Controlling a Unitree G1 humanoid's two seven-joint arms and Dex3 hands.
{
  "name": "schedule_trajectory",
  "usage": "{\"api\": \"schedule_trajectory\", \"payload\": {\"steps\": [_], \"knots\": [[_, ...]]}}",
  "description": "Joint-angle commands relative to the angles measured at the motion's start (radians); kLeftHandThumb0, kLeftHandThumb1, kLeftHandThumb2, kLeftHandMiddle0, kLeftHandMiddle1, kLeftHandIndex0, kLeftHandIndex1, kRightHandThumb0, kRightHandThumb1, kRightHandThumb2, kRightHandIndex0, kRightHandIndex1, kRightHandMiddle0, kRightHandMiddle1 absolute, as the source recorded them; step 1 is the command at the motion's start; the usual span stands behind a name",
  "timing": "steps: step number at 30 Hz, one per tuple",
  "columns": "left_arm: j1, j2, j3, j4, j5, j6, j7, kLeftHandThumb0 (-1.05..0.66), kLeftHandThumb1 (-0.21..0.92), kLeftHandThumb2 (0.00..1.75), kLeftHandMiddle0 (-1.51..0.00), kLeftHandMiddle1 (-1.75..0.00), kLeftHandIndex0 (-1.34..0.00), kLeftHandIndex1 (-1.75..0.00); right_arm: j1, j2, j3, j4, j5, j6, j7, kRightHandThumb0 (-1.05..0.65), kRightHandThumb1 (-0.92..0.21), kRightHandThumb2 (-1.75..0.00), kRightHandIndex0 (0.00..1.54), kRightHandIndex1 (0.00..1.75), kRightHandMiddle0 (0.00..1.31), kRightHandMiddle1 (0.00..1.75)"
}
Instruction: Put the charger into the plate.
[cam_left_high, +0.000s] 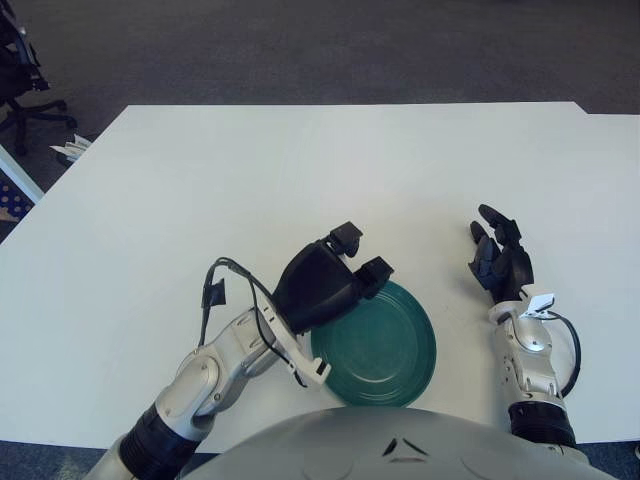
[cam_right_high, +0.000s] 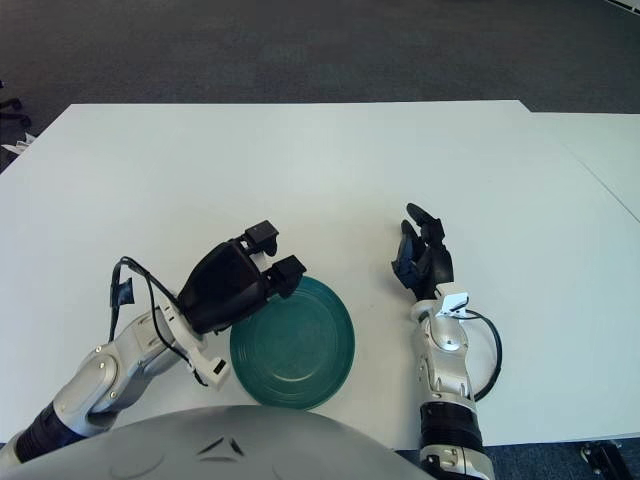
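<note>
A dark green plate (cam_left_high: 390, 350) lies on the white table (cam_left_high: 300, 170) near its front edge. I see nothing in the plate. My left hand (cam_left_high: 360, 255) hovers over the plate's left rim with its fingers nearly closed, and nothing shows in it. No charger shows in either view; whatever is under the left palm is hidden. My right hand (cam_left_high: 500, 258) shows to the right of the plate, fingers relaxed and holding nothing.
A black office chair (cam_left_high: 20, 70) stands on the carpet past the table's far left corner. Some white papers (cam_left_high: 70, 148) lie on the floor beside that corner. A second table (cam_right_high: 610, 150) adjoins on the right.
</note>
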Motion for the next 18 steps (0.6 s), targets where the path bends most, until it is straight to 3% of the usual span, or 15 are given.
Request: {"api": "schedule_trajectory", "payload": {"steps": [1,2,5,13,18], "knots": [[0.005,0.005,0.011,-0.041,-0.043,0.003,-0.072,-0.01,0.06,1.60,-0.81,-1.69,-0.59,-1.75,0.056,0.036,0.031,0.069,-0.016,0.083,-0.004,-0.81,-0.92,-0.85,0.27,0.00,0.00,0.59],[0.014,0.006,0.009,-0.053,-0.050,0.009,-0.098,-0.17,0.17,1.47,-0.93,-1.71,-0.59,-1.75,0.056,0.039,0.029,0.067,-0.006,0.089,-0.003,-0.81,-0.92,-0.85,0.27,0.00,0.00,0.59],[0.029,0.007,0.008,-0.075,-0.053,0.016,-0.139,-0.35,0.33,1.28,-1.09,-1.73,-0.55,-1.75,0.057,0.045,0.026,0.062,0.008,0.096,-0.003,-0.80,-0.92,-0.85,0.28,0.01,0.00,0.60],[0.050,-0.014,-0.001,-0.110,-0.110,0.064,-0.279,-0.43,0.47,1.12,-1.19,-1.75,-0.50,-1.75,0.064,0.061,0.031,0.035,0.013,0.109,-0.014,-0.77,-0.92,-0.85,0.29,0.01,0.00,0.61],[0.015,-0.033,-0.041,-0.084,-0.120,0.037,-0.298,-0.42,0.51,1.07,-1.18,-1.75,-0.47,-1.75,0.071,0.068,0.036,0.016,0.006,0.121,-0.019,-0.77,-0.92,-0.85,0.28,0.01,0.00,0.61]]}}
